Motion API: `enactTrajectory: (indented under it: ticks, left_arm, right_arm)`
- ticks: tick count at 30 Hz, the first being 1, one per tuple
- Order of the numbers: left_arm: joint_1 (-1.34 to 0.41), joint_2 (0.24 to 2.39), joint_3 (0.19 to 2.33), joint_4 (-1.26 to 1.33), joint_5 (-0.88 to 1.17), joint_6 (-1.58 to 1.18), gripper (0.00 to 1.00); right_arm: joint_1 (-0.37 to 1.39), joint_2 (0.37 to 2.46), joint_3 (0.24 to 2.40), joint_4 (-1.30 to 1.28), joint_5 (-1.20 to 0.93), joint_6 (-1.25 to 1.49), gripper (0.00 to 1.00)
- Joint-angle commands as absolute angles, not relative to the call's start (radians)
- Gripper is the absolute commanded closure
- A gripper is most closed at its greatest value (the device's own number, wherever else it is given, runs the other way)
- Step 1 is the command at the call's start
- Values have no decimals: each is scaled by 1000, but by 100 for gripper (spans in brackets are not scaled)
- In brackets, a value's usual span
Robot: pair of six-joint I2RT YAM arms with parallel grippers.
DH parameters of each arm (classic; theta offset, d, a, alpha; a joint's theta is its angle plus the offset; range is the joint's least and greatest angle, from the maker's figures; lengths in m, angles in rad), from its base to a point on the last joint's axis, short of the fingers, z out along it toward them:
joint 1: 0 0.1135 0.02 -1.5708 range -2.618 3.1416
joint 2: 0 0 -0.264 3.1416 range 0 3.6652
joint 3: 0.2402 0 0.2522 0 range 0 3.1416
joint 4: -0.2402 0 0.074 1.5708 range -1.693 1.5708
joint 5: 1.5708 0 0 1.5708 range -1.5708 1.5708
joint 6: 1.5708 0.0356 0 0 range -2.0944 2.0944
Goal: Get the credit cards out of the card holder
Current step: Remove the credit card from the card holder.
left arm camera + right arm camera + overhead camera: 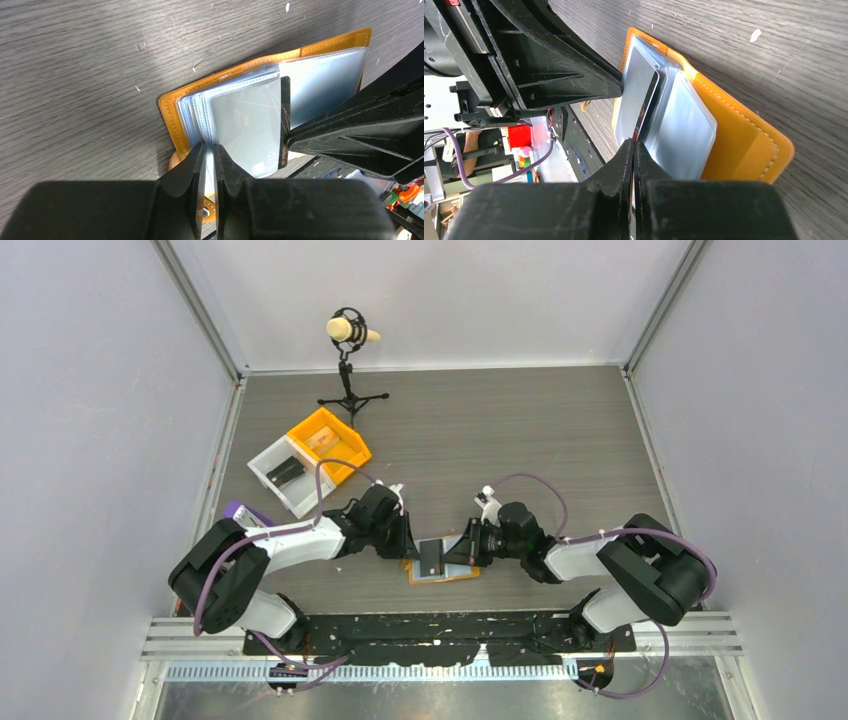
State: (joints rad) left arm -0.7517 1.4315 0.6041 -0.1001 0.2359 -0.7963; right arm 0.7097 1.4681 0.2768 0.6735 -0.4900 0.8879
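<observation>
The card holder (445, 579) lies open on the table between both arms, orange rim (170, 115) around clear blue-grey pocket sleeves. My left gripper (210, 150) is shut on the edge of several sleeves at the holder's left edge. A dark credit card (285, 110) sticks partly out of a sleeve. My right gripper (634, 146) is shut on that card's edge (648, 102). From above, the left gripper (405, 540) and right gripper (472, 545) meet over the holder, the card (432, 557) between them. The holder's orange cover (744, 145) lies flat to the right.
An orange bin (330, 443) and a white bin (283, 473) holding a dark item stand at the back left. A microphone on a tripod (350, 390) stands behind them. The table's near edge and arm bases lie just below the holder.
</observation>
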Motion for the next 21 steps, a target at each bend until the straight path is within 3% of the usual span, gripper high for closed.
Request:
enactTrajectory:
  ticks: [1,17,21]
  left_arm:
    - [-761,1455,603,-130,209,-769,87]
    - [-761,1470,608,-93,254,-784,87]
    - [-764,1467,596,-69,268,-800,87]
  right_arm:
    - [699,1398,273,657,-475,856,95]
    - [681,1313,306,523,-469,827,95]
    - [681,1342,317,511,-446,827,87]
